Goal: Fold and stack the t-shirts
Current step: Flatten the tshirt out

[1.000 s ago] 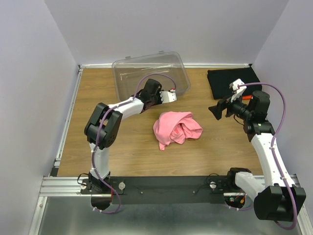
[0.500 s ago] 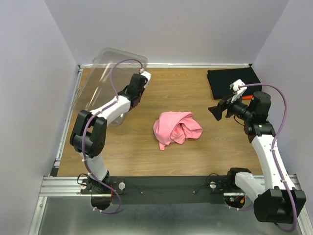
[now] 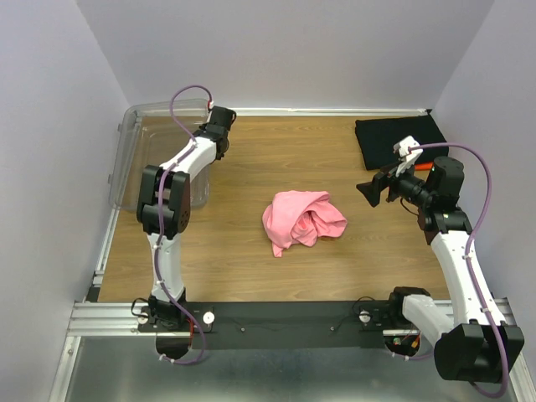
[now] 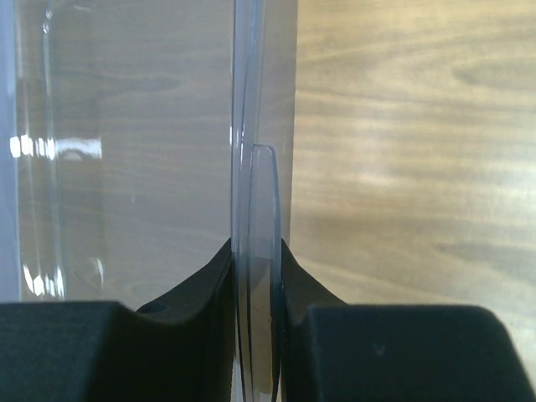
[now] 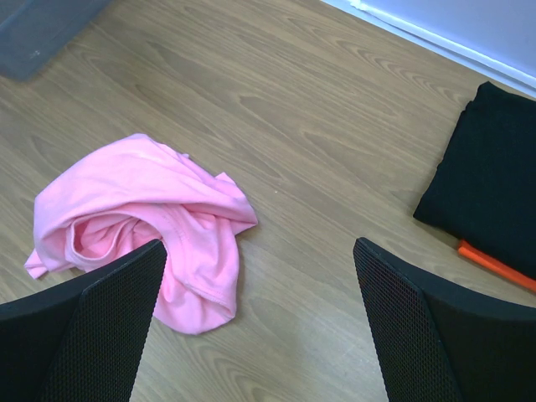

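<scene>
A: Left side first. What has the left gripper (image 4: 255,261) got?

B: It is clenched on the clear plastic bin (image 3: 134,159). In the left wrist view one thin see-through wall of the bin stands upright between the two black fingers (image 4: 209,280), one pad on each face and no gap on either side.

A: Where does the bin sit?

B: Far left corner of the table (image 3: 243,251), hard along the left wall. The left arm reaches up to the bin's far right edge. I cannot tell whether the bin lies flat or hangs tilted.

A: And the right gripper (image 5: 260,247)?

B: Released, jaws spread wide with nothing between them. It hangs in the air over the right part of the table, pointing left. Bare wood and part of the pink t-shirt show in the gap in the right wrist view.

A: The shirts?

B: The salmon-pink t-shirt (image 3: 301,219) lies crumpled in a loose heap about mid-table, unfolded, with its folds rolled in on themselves. It is apart from both grippers, to the left of the right one. The black t-shirt (image 3: 398,138) lies folded to a rectangle at the far right corner. The orange t-shirt (image 5: 494,261) shows only as a thin strip along the near edge of the black one, touching it. From these views I cannot say whether it lies under the black one or just beside it.

A: Pink and black touching?

B: No, well apart, with open wood between them.
</scene>
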Motion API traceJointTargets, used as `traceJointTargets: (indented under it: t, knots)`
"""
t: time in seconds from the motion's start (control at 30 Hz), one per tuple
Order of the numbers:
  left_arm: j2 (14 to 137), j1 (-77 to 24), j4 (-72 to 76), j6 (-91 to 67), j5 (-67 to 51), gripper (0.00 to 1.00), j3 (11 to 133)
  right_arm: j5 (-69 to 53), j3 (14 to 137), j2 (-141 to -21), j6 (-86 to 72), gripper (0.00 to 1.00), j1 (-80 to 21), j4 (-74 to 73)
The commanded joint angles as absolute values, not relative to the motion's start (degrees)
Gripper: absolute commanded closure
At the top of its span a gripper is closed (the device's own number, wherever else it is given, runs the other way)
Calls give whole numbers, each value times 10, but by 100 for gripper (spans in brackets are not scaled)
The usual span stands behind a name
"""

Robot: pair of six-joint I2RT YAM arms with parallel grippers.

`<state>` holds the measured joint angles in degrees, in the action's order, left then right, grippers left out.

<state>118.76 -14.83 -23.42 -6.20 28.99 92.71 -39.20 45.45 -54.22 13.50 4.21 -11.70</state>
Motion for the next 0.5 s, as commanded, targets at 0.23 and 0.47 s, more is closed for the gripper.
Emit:
traceJointTargets:
  t: [0.23, 0.47]
  knots:
    - [1283, -119, -283, -63, 323, 100, 1104, -397, 454, -538, 134, 0, 45, -125]
    - [1326, -114, -301, -4, 320, 100, 1156, -396, 453, -541, 134, 0, 45, -125]
